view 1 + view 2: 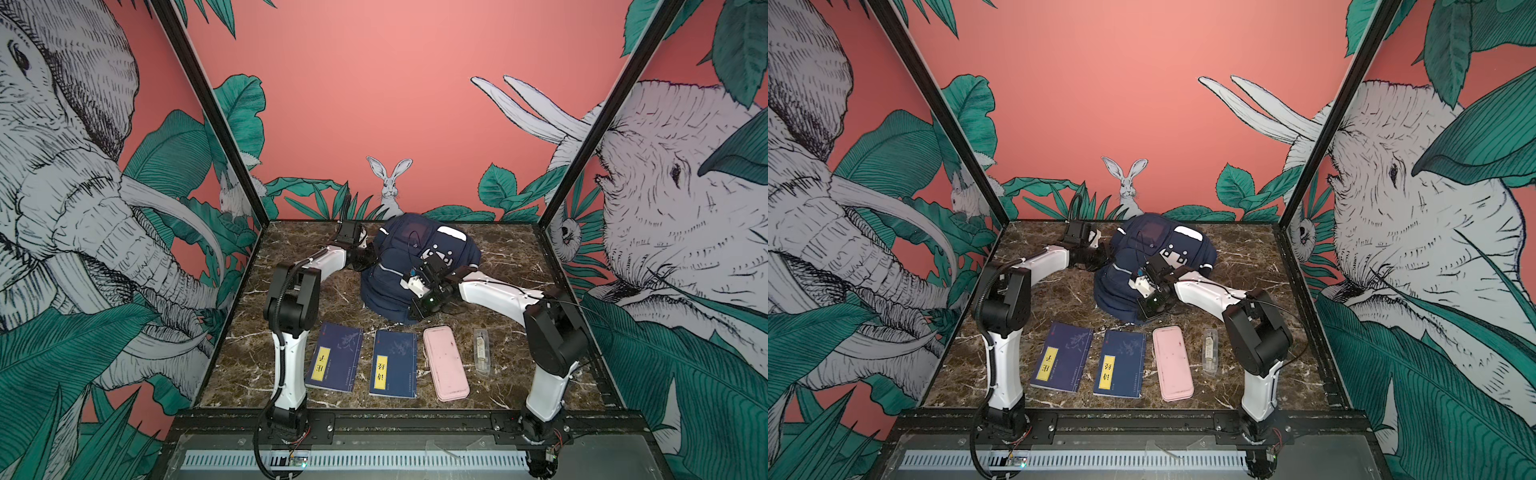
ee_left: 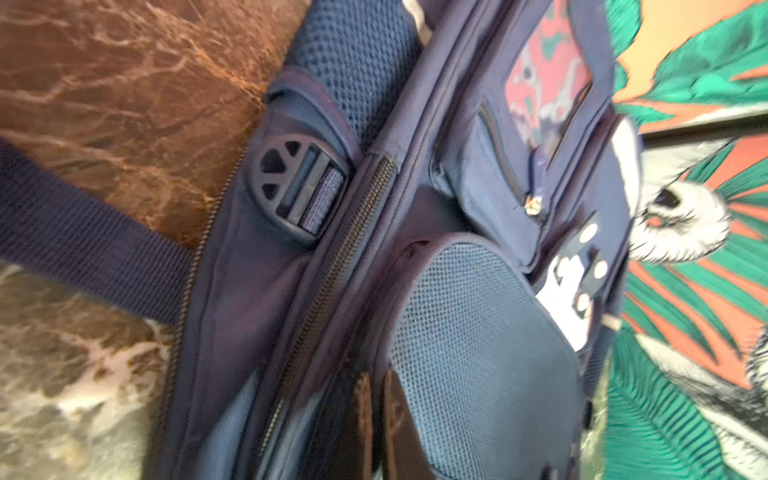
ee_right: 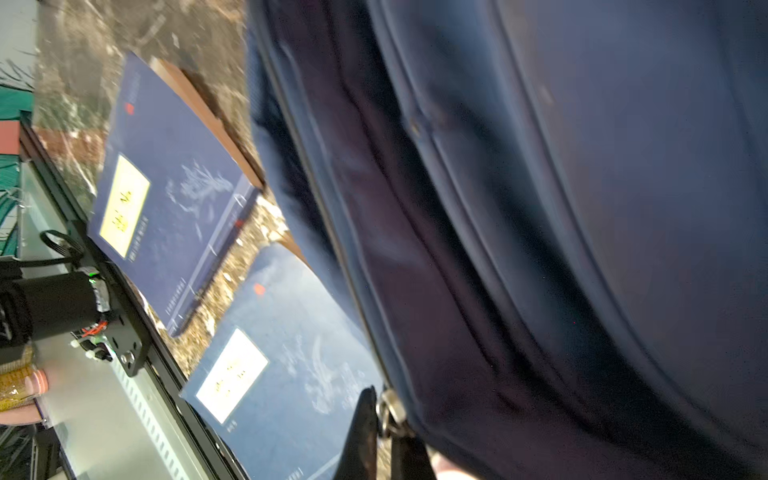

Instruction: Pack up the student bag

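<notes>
Navy cloth, the bag [image 1: 399,266] lies at the back middle of the table [image 1: 519,257], its inside hidden. Two books [image 1: 334,357] [image 1: 394,363], a pink case [image 1: 446,363] and a clear case [image 1: 482,352] lie outside in a row before it. The left gripper [image 2: 377,376] is closed tight at the bag's side; whether it holds cloth cannot be told. The right gripper [image 3: 380,415] pinches a zip pull [image 3: 392,405].

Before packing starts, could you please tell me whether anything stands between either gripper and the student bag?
Nothing visible does: the left gripper and the right gripper both sit shut, directly against the student bag.
</notes>
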`<state>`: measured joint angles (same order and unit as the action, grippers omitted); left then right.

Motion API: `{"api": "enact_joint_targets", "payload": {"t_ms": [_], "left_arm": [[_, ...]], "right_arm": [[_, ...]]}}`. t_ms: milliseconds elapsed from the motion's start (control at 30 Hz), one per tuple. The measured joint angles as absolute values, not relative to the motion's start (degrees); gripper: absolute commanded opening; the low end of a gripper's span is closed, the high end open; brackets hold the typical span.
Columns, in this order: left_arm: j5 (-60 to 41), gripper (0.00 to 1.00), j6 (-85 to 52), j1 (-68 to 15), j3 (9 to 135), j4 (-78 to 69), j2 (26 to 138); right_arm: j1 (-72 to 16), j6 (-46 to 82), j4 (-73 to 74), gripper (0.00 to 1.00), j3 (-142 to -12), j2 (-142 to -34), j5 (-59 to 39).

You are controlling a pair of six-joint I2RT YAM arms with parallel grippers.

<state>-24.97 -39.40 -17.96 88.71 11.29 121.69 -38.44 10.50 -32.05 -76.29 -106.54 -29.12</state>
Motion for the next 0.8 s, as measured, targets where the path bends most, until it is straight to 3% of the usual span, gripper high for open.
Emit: {"api": "enact_joint_targets", "payload": {"t_ms": [533, 800], "left_arm": [[-19.33, 0.00, -46.13, -17.74, 81.73, 1.13, 116.60], [-14.24, 0.00, -48.95, -15.70, 71.13, -3.29, 107.96]], "right_arm": [[-43.70, 14.17, -35.24, 0.00, -95.53, -120.81, -32.40], [-43.55, 13.61, -35.18, 0.00, -94.17, -119.83, -32.80]]}}
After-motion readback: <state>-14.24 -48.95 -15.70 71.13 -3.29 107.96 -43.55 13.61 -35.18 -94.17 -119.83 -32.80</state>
